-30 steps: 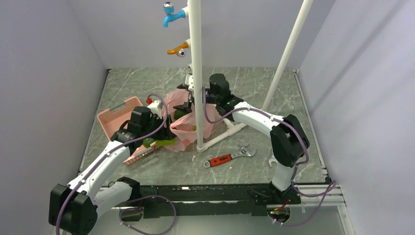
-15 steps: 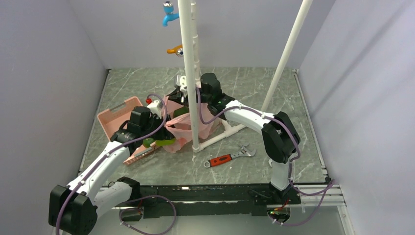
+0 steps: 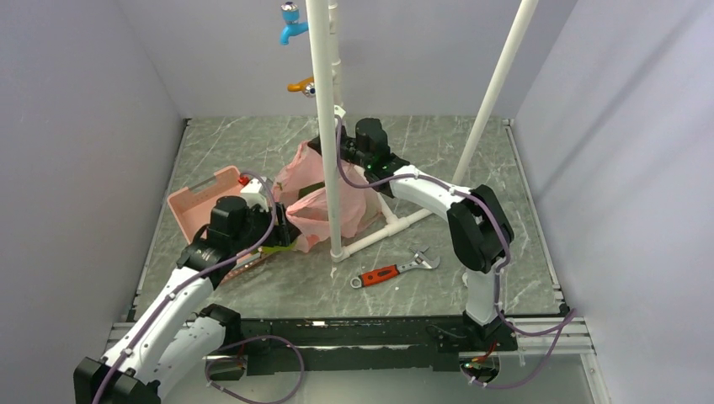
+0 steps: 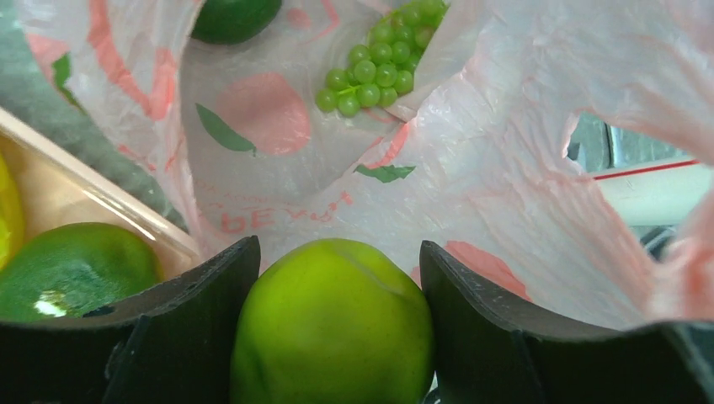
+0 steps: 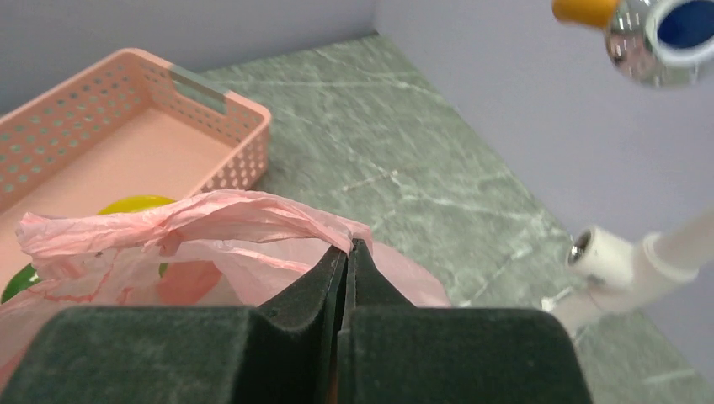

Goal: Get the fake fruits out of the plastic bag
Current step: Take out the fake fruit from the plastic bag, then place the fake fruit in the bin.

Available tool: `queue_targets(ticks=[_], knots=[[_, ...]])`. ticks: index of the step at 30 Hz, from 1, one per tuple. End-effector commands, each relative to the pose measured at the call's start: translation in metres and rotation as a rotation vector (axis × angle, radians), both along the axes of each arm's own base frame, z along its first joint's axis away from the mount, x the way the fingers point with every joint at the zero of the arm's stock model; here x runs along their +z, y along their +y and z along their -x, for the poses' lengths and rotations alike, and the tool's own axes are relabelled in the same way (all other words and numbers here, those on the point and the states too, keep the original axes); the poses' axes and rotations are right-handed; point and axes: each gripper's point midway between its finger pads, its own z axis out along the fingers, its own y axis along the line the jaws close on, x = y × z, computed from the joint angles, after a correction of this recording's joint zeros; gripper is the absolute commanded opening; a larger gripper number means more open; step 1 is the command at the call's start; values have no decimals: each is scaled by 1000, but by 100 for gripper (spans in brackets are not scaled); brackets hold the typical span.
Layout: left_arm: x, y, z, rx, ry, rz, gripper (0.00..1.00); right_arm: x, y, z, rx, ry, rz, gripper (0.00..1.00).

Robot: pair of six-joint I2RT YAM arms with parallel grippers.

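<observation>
Right gripper (image 5: 347, 252) is pinched together on the plastic bag (image 3: 307, 202) at its top edge, with the pink basket (image 3: 195, 204) at the bag's nine o'clock. Left gripper (image 4: 337, 257), at the bag's seven o'clock, is clamped on a green fruit (image 4: 333, 332). A grape bunch (image 4: 370, 71) lies inside the bag at the fruit's twelve o'clock.

The basket (image 3: 192, 199) lies left of the plastic bag (image 3: 306, 212), grapes (image 4: 370, 71) inside it, a wrench (image 3: 391, 271) before it, rightward
</observation>
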Motion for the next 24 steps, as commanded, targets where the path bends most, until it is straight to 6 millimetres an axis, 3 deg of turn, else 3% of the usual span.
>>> queue_targets(ticks=[1,8,11,15,18,21,24], knots=[[28,18,-15,133,-98,-9,0,3,-12,-18,-133,46,-20,0],[93,62,-21,387,-236,-8,0,-11,-44,-30,-196,87,-18,0],[99,79,-25,462,-195,-83,0,-14,-55,-30,-215,90,-15,0],[70,118,-36,643,-23,-214,0,-11,-65,-28,-224,114,-26,0],[40,136,-45,736,78,-198,0,-5,-66,-28,-229,148,-9,0],[15,155,-49,845,134,-158,0,2,-64,-25,-217,220,16,8],[-6,168,-50,922,169,-95,7,10,-62,-18,-208,293,21,18]])
